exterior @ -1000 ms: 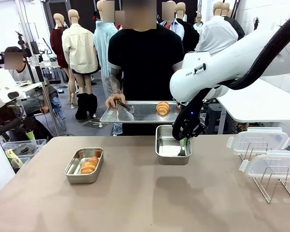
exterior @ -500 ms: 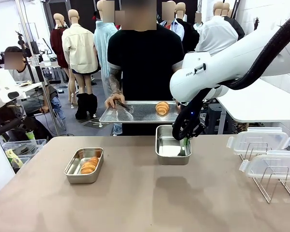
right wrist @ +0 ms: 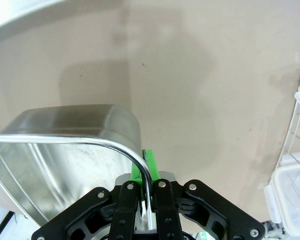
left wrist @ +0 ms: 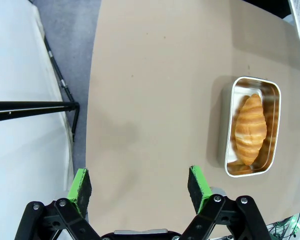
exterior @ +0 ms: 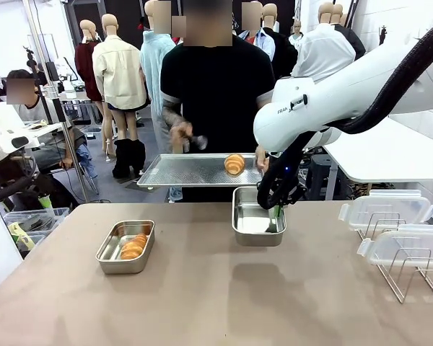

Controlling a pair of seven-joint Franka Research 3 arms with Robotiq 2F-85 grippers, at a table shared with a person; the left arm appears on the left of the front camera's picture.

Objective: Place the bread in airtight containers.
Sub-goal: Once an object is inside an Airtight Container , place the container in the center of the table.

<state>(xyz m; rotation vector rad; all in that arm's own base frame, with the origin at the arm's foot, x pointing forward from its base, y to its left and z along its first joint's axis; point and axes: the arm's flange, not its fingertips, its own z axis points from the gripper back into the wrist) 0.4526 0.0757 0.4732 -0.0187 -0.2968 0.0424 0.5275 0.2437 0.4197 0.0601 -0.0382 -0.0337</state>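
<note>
One bread roll (exterior: 133, 246) lies in the left steel container (exterior: 125, 247) on the tan table. The left wrist view looks down on this roll (left wrist: 250, 130) in its container (left wrist: 273, 90), off to the right of my open, empty left gripper (left wrist: 140, 185), which hangs high above the table. My right gripper (exterior: 274, 212) is shut on the right rim of the second container (exterior: 249, 220), which holds no bread. Its rim (right wrist: 70, 140) runs between the fingers of my right gripper (right wrist: 144, 175). A second roll (exterior: 234, 163) rests on the perforated tray (exterior: 195, 171) the person holds just behind that container.
The person's hand (exterior: 182, 134) holds tongs above the tray. Two clear lids (exterior: 386, 207) (exterior: 411, 246) sit on a wire rack at the table's right edge. A white table stands at the far right.
The person lifted the tongs hand off the tray and tipped the tray lower toward the table; the roll on it shifted slightly left and down. Both arms stayed still.
</note>
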